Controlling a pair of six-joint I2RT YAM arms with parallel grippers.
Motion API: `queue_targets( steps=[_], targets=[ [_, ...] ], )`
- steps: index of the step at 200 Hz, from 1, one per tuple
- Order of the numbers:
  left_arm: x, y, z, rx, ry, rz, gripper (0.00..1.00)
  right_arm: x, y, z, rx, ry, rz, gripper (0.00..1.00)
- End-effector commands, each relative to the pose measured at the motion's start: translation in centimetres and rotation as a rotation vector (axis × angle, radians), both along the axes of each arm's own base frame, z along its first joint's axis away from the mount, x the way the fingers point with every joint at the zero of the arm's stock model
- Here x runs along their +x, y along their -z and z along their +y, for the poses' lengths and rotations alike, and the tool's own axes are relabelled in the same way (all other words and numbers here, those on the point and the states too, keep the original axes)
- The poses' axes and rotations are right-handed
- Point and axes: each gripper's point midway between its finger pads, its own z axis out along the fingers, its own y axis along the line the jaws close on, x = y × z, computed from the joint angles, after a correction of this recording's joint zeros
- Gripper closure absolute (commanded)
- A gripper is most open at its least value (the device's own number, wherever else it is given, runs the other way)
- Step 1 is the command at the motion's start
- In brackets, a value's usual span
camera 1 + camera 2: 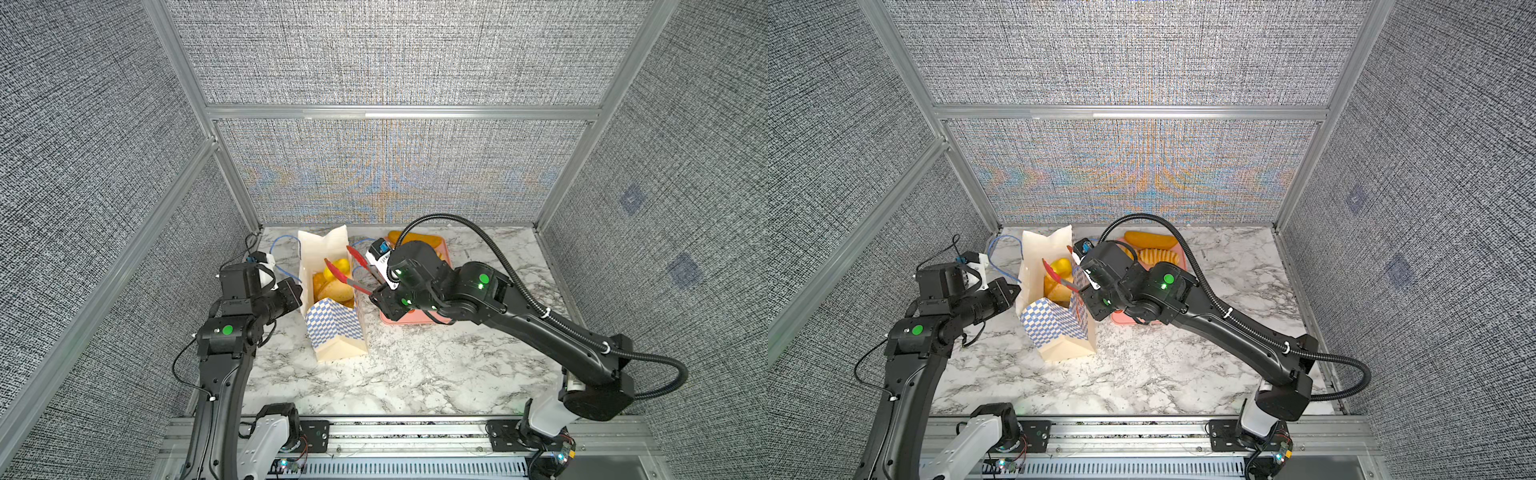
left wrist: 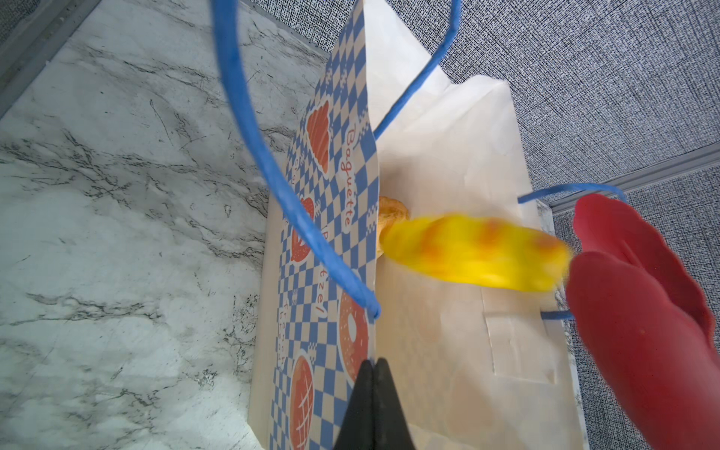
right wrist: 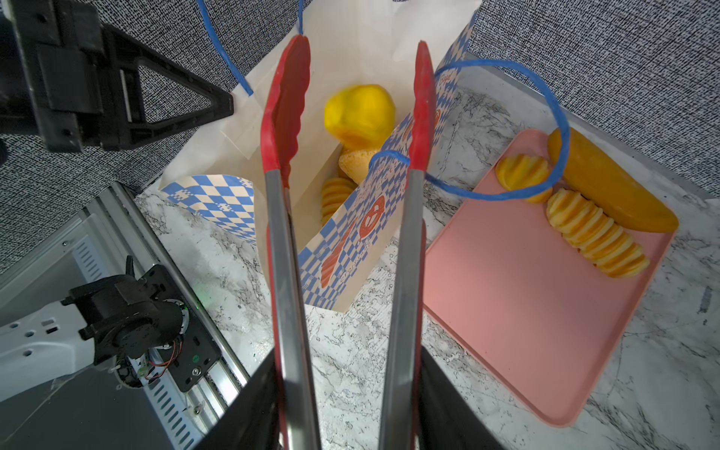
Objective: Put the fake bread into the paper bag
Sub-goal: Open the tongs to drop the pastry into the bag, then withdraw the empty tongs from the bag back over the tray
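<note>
Three pastries [image 3: 596, 233] wait on the tray [image 3: 526, 311] beside the right gripper [image 3: 346, 370]. Its clasped tongs [image 3: 286, 109] gape above the bag [image 3: 343, 249] ahead, bun [image 3: 360, 113] apparently released. The left gripper [image 2: 374, 374] pinches the bag's edge. Next, probably: swing trayward and squeeze another.

The cream paper bag [image 3: 350, 237] bears blue-and-white checks, the fake bread [image 3: 360, 113] is yellow-orange, the tongs [image 3: 286, 105] red, the tray [image 3: 526, 304] pink.

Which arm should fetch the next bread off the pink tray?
Right: the right gripper holds the red tongs by the pink tray; the left gripper pinches the paper bag rim.
</note>
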Motion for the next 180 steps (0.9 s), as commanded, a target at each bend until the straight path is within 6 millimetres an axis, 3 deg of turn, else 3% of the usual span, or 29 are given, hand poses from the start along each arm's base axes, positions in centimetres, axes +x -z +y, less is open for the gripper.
queue_targets(
  steps=[1,55,105,144,180],
  targets=[
    [0.2,-0.4,-0.2,-0.009,0.01,-0.016,0.98,0.1,-1.1,0.2,0.031,-0.003,-0.023,0.47],
    [0.0,-0.3,-0.1,-0.007,0.007,-0.013,0.98,0.4,-1.7,-0.2,0.035,0.016,-0.049,0.48],
    [0.0,-0.3,-0.1,-0.007,0.006,-0.014,0.98,1.3,-3.6,-1.5,0.033,0.056,-0.128,0.48],
    [-0.1,-0.4,-0.1,-0.007,0.006,-0.015,0.98,2.4,-5.3,-3.9,0.022,0.124,-0.205,0.48],
    [0.0,-0.3,-0.1,-0.008,0.004,-0.014,0.98,3.8,-6.3,-7.5,0.033,0.216,-0.244,0.48]
  ],
)
